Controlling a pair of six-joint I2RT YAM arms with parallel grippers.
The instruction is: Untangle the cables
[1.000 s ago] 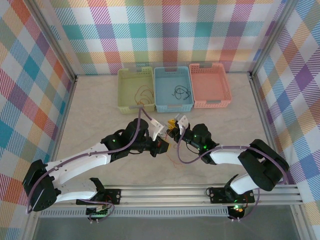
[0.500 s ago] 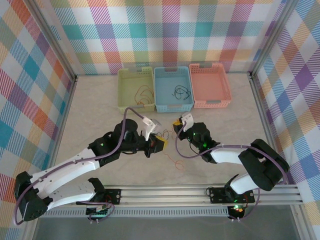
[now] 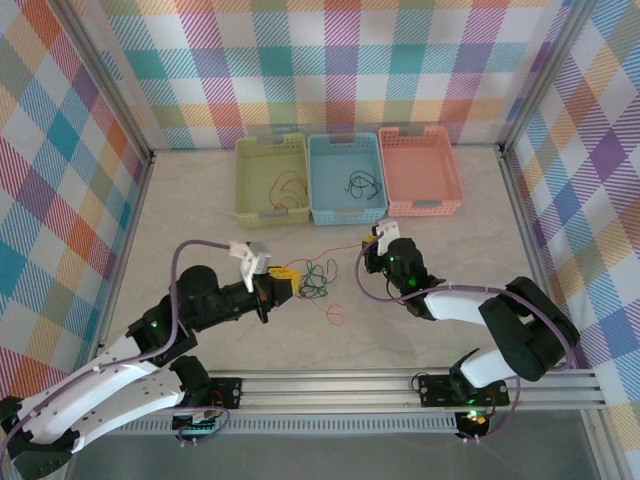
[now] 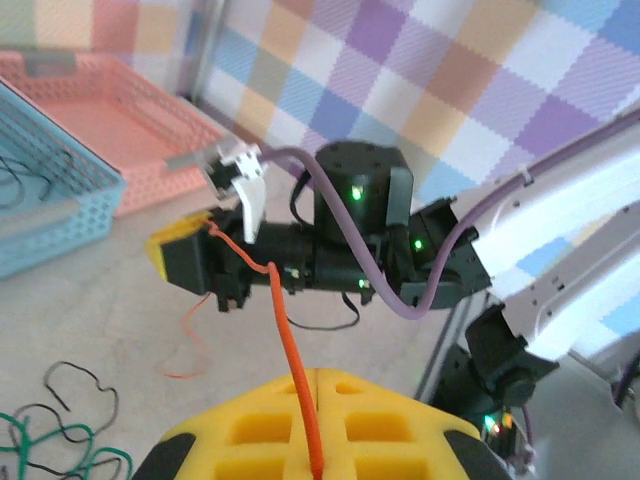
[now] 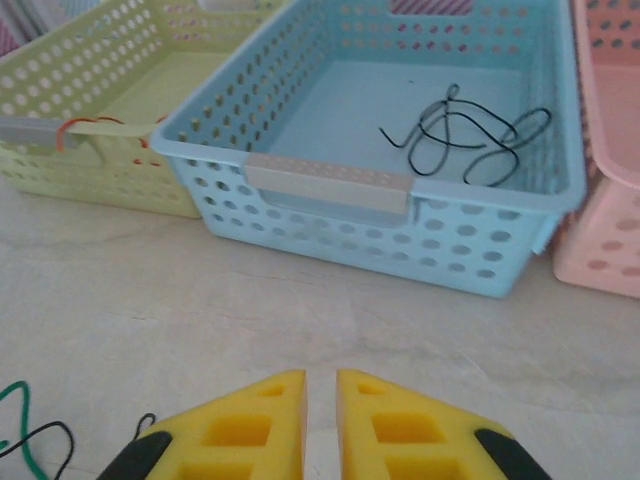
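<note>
Thin orange-red cable (image 4: 284, 320), clamped in the fully closed left gripper (image 4: 318, 380), runs to the nearly closed right gripper (image 5: 320, 385), whose hold cannot be told. The green-and-black cable tangle (image 3: 318, 280) lies on the pale counter (image 3: 200, 220) between them. The grippers should be drawn apart slowly and low.

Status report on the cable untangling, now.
Left gripper shut on orange cable. Right gripper nearly closed, cable reaching its tips, hold unconfirmed. Green and black cables tangled on table between the grippers.
</note>
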